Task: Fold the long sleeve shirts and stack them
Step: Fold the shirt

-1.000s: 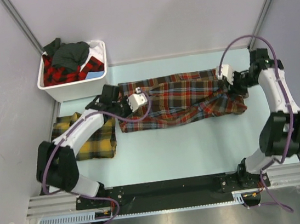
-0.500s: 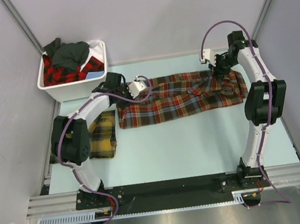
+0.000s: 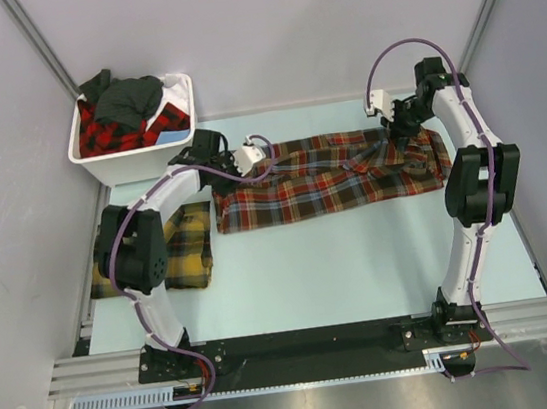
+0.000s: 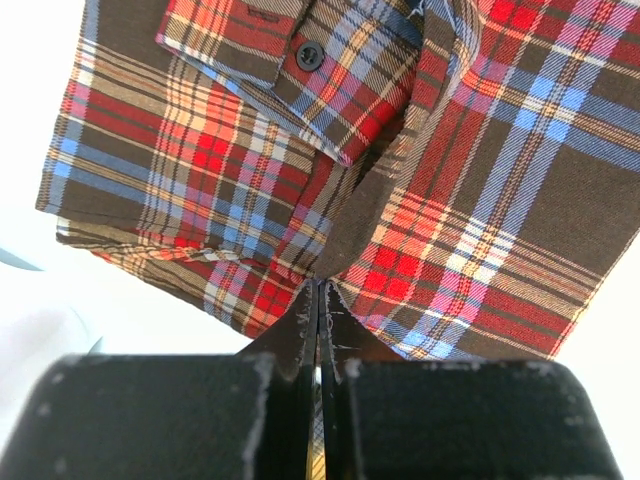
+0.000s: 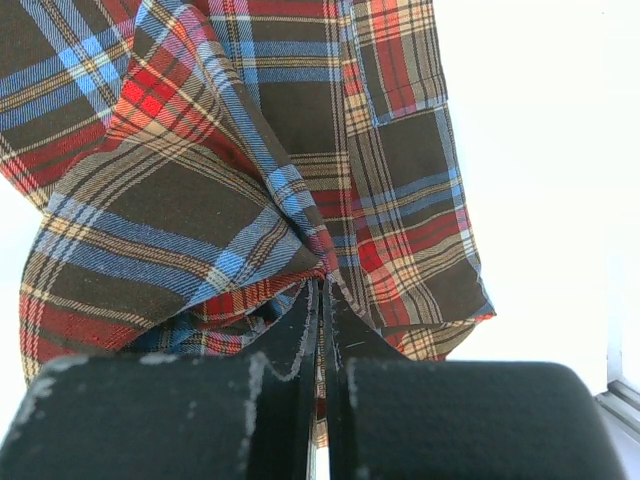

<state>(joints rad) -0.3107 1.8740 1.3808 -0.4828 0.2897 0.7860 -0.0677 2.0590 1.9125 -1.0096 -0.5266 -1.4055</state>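
A red-brown plaid shirt with blue lines (image 3: pixel 326 179) lies stretched left to right across the far middle of the table. My left gripper (image 3: pixel 247 159) is shut on its far left edge; the pinched cloth shows in the left wrist view (image 4: pixel 318 285). My right gripper (image 3: pixel 403 130) is shut on a fold at its far right end, seen in the right wrist view (image 5: pixel 322 275). A folded yellow-and-dark-green plaid shirt (image 3: pixel 187 248) lies at the left, partly under my left arm.
A white bin (image 3: pixel 137 160) at the far left corner holds a red-black plaid shirt (image 3: pixel 108 133) and a dark grey one (image 3: pixel 128 97). Grey walls stand close on three sides. Bare pale table (image 3: pixel 342 266) lies in front of the shirt.
Both grippers carried the shirt's held edges toward the far side, then settled. The shirt now lies flatter and stretched. The arms reach farther out.
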